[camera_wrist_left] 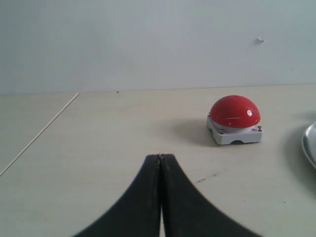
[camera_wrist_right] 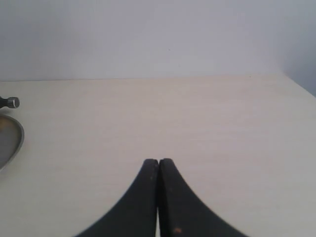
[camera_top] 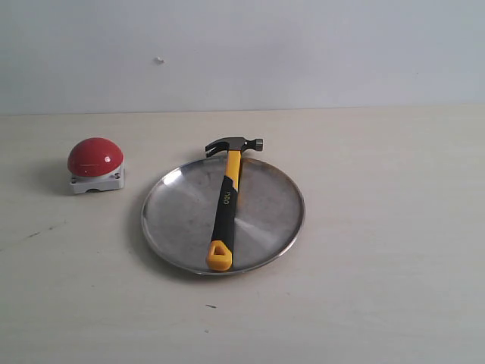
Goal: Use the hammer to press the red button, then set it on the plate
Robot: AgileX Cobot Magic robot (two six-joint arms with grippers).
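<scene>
Exterior view: hammer (camera_top: 227,203) lies across the plate (camera_top: 270,217), well apart from my left gripper (camera_wrist_left: 160,157) and right gripper (camera_wrist_right: 158,161), both pressed together, empty.

A pale beige table (camera_top: 394,250) runs back to a plain grey-white wall (camera_top: 303,53) at 12 o'clock. A small chip (camera_top: 158,60) marks the wall at 11 o'clock. On the table a faint scuff (camera_top: 34,233) lies at 8 o'clock and a dark speck (camera_top: 210,306) at 6. The light is soft and even. The left wrist view shows a thin seam (camera_wrist_left: 39,133) in the table.

plate (camera_wrist_left: 311,145) cropped (wrist views), hammer (camera_wrist_right: 10,102) mostly cropped
</scene>
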